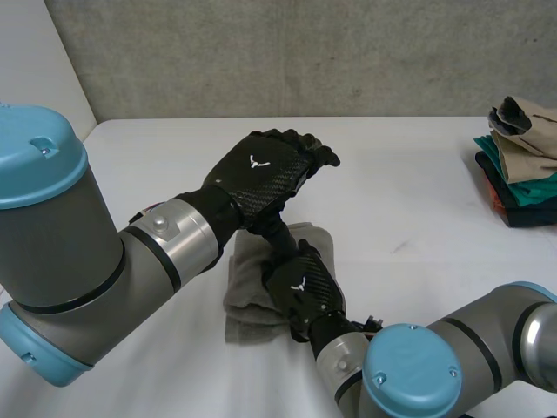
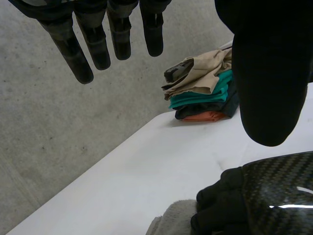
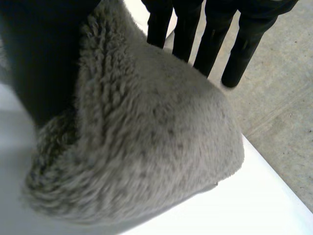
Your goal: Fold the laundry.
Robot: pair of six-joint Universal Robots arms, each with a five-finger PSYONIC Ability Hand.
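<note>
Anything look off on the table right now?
The beige garment atop the clothes stack lies rumpled and skewed, not squared like the layers below. The grey towel under the right hand looks bunched up.

free table [image 1: 409,200] between grey towel [image 1: 246,300] and clothes stack [image 1: 522,165]

Under my right hand [image 1: 300,292] the towel [image 3: 146,147] is thick, fuzzy looped cloth; the hand's back is glossy carbon weave, the table [image 1: 418,192] smooth and matt.
</note>
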